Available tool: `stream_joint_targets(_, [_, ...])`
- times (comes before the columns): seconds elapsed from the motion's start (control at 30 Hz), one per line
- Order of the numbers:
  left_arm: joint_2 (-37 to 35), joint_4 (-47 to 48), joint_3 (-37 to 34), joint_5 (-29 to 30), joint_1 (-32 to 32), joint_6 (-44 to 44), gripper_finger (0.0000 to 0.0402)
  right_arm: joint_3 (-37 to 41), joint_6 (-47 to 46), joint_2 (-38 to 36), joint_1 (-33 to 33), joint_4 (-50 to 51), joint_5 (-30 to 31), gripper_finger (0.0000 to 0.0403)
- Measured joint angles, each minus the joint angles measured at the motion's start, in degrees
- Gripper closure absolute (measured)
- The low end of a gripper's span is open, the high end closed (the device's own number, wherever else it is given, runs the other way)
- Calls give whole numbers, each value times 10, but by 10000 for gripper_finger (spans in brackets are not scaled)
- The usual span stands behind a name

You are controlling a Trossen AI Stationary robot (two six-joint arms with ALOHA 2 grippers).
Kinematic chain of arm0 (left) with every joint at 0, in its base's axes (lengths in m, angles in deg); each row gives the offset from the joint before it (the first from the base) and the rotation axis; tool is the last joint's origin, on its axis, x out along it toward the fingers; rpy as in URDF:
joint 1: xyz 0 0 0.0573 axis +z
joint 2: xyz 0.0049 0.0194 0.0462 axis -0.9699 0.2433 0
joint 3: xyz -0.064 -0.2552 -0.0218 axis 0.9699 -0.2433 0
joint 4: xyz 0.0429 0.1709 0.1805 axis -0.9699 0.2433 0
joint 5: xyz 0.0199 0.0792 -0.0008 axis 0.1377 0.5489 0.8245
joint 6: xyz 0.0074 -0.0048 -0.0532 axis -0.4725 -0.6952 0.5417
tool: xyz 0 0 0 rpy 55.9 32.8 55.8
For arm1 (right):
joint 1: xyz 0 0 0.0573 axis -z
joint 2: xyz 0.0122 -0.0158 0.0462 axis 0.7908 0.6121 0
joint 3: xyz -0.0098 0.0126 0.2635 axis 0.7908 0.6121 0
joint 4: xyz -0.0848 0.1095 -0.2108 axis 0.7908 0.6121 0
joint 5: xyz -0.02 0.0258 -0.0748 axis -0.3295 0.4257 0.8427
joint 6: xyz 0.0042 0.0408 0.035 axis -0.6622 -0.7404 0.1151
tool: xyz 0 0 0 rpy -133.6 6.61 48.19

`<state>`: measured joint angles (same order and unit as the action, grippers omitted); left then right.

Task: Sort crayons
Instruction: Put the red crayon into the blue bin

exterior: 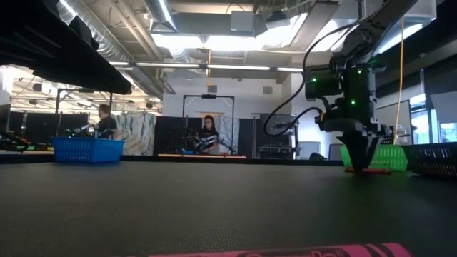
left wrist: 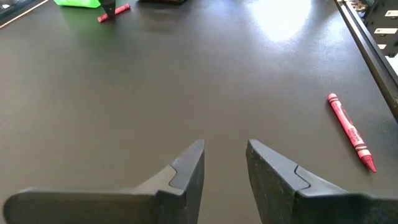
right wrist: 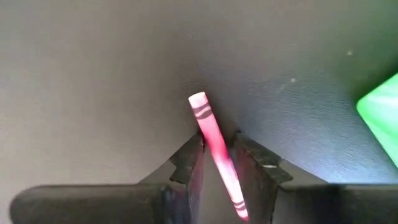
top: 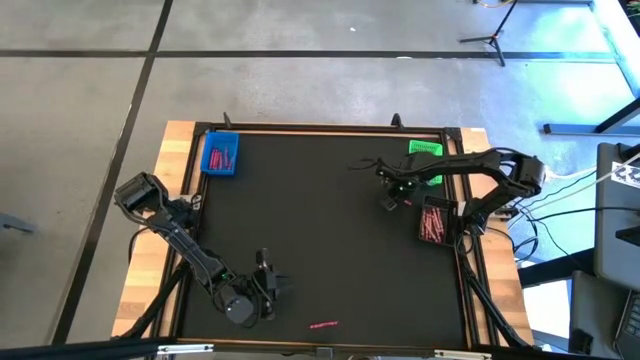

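- The right tool (top: 391,200) stands low over the black desk (top: 320,230) near its far right part, just beside the green tray (top: 424,150), fingers pointing down. It is placed there because a loose pink crayon (right wrist: 214,149) lies on the mat at that spot.
- Seen from the right wrist, that crayon runs between the two dark fingers (right wrist: 186,165), which stand narrow and close on either side of it. Whether they already pinch it I cannot tell; the crayon appears to lie on the mat, so I judge the grasp to be just forming.
- The crayon sits slantwise in the gap, not square to it, so the pads may catch it off-centre and let it swivel when lifted.
- A heap of pink-red crayons (top: 433,222) fills a dark tray (top: 436,235) at the right edge, just beside the right arm; this looks like the stock to be sorted.
- The blue tray (top: 219,154) at the far left corner holds a few pink-red crayons (top: 222,155), likely one destination. The green tray looks like another, though its contents cannot be made out.
- The left tool (left wrist: 225,168) hangs over bare mat at the near left part, fingers moderately apart and holding nothing. It waits.
- One more crayon (left wrist: 351,132) lies alone on the mat near the front edge, near the left tool, probably the left arm's next pick.
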<state>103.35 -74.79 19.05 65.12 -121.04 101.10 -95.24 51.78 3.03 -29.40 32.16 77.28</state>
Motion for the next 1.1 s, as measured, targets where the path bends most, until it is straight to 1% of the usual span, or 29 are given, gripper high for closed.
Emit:
stream_joint_targets(0.1, [0, 0, 0, 0, 0, 0, 290, 8, 0, -2, 1, -19, -17, 311])
stream_joint_targets(0.27, [0, 0, 0, 0, 0, 0, 290, 9, -1, -2, 0, -21, 7, 311])
stream_joint_targets(0.37, [0, 0, 0, 0, 0, 0, 290, 9, -1, -2, 0, -22, 6, 311])
stream_joint_targets(0.5, [0, 0, 0, 0, 0, 0, 290, 9, 0, -1, 0, -23, -11, 311])
stream_joint_targets(0.6, [0, 0, 0, 0, 0, 0, 290, 9, -4, -1, -5, -24, -7, 307])
stream_joint_targets(0.7, [0, 0, 0, 0, 2, 0, 290, 9, -4, -1, -7, -25, -7, 291])
stream_joint_targets(0.83, [0, 0, 0, 0, 5, 0, 290, 7, 1, -1, -7, -23, -8, 258])
stream_joint_targets(0.93, [0, 0, 0, 0, 5, 0, 290, 8, 3, 0, -8, -21, 3, 241])
stream_joint_targets(1.03, [0, 0, 0, 0, 5, 0, 290, 12, 13, -1, -8, -27, 8, 243])
stream_joint_targets(1.1, [0, 0, 0, 0, 5, 0, 290, 12, 14, -1, -8, -28, 18, 259])
